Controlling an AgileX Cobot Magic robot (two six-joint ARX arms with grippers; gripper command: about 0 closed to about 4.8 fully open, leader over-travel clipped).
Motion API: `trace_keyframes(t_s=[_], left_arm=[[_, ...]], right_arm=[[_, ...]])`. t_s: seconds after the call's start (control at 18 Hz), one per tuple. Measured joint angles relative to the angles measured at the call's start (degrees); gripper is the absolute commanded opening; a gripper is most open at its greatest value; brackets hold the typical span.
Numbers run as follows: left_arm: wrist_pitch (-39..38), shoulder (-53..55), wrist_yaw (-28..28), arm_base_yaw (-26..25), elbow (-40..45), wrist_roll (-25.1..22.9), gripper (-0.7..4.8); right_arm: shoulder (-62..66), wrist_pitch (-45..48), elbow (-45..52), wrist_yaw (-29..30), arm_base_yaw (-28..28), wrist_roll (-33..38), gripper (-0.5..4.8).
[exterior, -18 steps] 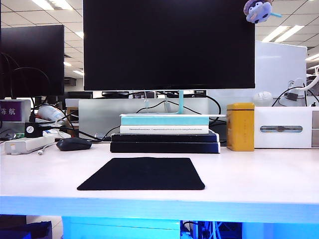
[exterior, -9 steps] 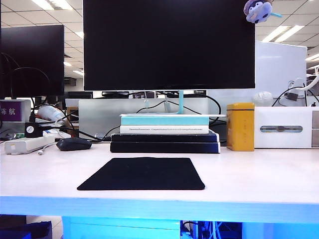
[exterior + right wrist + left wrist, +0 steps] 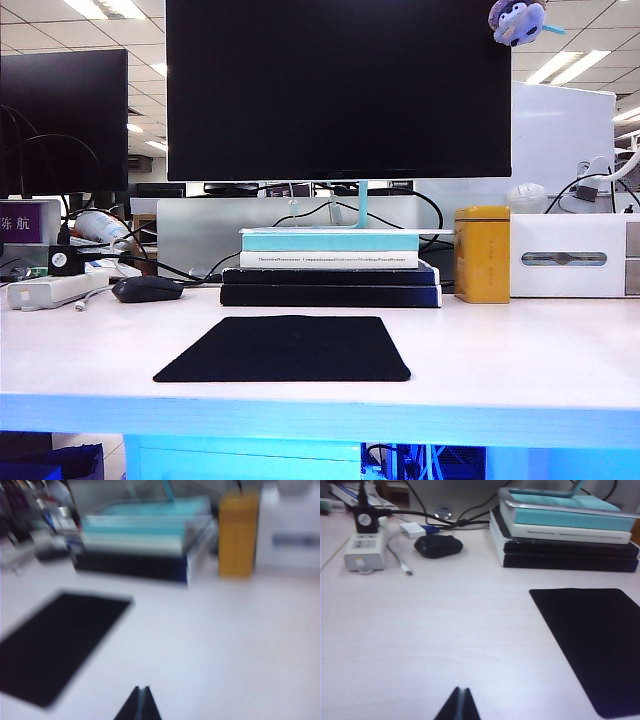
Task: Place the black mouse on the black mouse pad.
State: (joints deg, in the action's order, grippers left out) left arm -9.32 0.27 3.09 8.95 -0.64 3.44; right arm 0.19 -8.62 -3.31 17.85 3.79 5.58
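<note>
We've yet to reach: both grippers, left [image 3: 459, 700] and right [image 3: 139, 699], closed, empty. Matte black oval mouse [image 3: 148, 289] sits beyond thin black rectangular pad [image 3: 284, 348]; approach, open next.

The pale worktop [image 3: 520, 345] carries the black mouse pad [image 3: 285, 348] near its front middle. Farther back lie the black mouse [image 3: 147, 289] at left, a white power strip [image 3: 55, 289] beside it, a stack of books [image 3: 330, 268] centre, and a yellow tin [image 3: 482, 254] and white box [image 3: 570, 256] right.
</note>
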Motion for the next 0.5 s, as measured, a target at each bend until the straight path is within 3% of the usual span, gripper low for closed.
trace_keyframes(t_s=[0.22, 0.5], left_arm=[[-1.2, 0.0, 1.8, 0.0, -2.3, 0.1, -0.05], [-1.4, 1.5, 5.0, 0.0, -4.3, 2.6, -0.05]], right_arm=[[1.7, 0.1, -4.1, 2.5, 0.0, 0.3, -0.06], [13.6, 0.2, -9.6, 8.6, 0.6, 0.7, -0.06]])
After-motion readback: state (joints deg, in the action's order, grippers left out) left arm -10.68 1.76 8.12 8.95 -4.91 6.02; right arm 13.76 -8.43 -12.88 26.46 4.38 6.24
